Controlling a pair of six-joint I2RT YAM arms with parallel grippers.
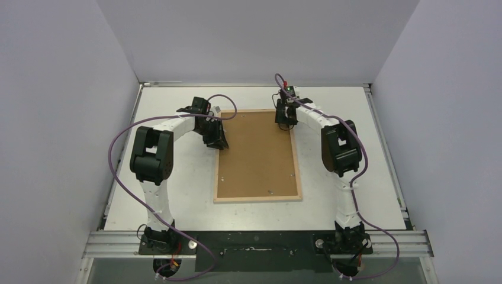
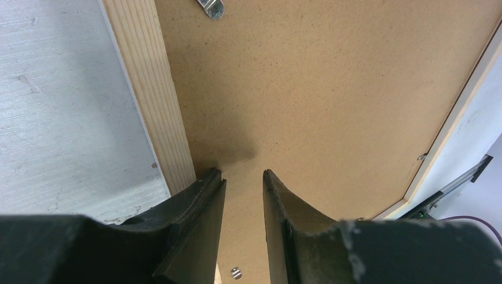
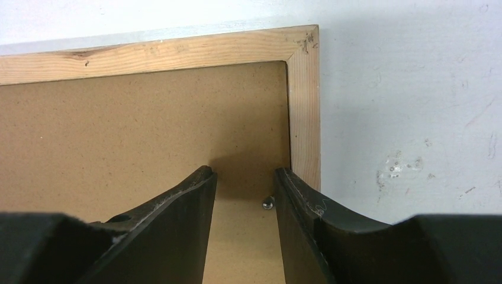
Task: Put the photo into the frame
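The photo shows in no view; it may lie under the backing board (image 1: 257,157), but nothing here settles that. The frame (image 1: 257,199) lies face down at the middle of the worktop (image 1: 195,189), bare wood rails up, with its front and pane hidden beneath the brown board that fills it. The left gripper (image 1: 216,139) (image 2: 243,174) sits at the frame's 10 o'clock edge, jaws parted by a narrow gap with nothing between them. One fingertip is at the inner edge of the wooden rail and the other over the board; whether they touch is hard to tell. The right gripper (image 1: 286,118) (image 3: 244,171) is at the 1 o'clock corner, likewise slightly parted and holding nothing. Both its fingers are over the board just inside the rail, beside a small metal stud (image 3: 267,203).
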